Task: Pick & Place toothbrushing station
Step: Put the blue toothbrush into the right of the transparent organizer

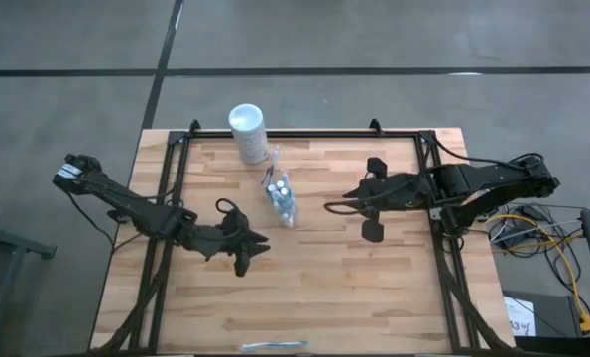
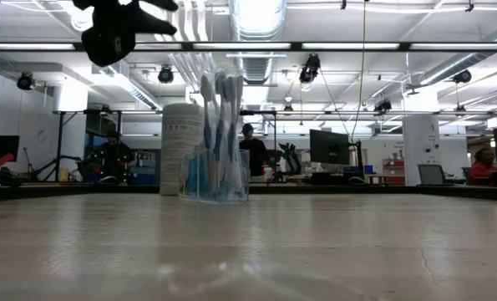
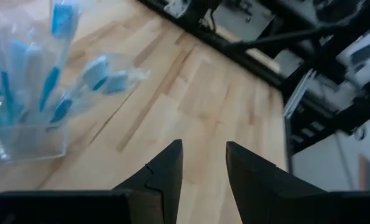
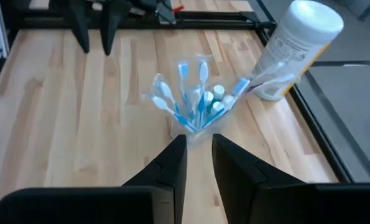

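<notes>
Toothbrushing station sits upright near the middle of the wooden table, toward the far side, a little clear plastic holder stuffed with blue-and-white toothbrushes fanning out the top. Just behind it stands the white cylinder with the round lid, close by, though whether they touch is hard to call; from the low view the two overlap.

Neither arm has hold of anything. The left gripper hangs over the table on the near-left side of the holder, well clear of it, and its wrist view shows its fingers a bit apart with only bare wood between them. The right gripper points at the holder from the right, near it but not touching, fingers with a narrow gap and nothing in it; the holder sits right ahead of the tips.

One loose toothbrush lies flat at the near edge of the table. People sit at desks in the room behind.
</notes>
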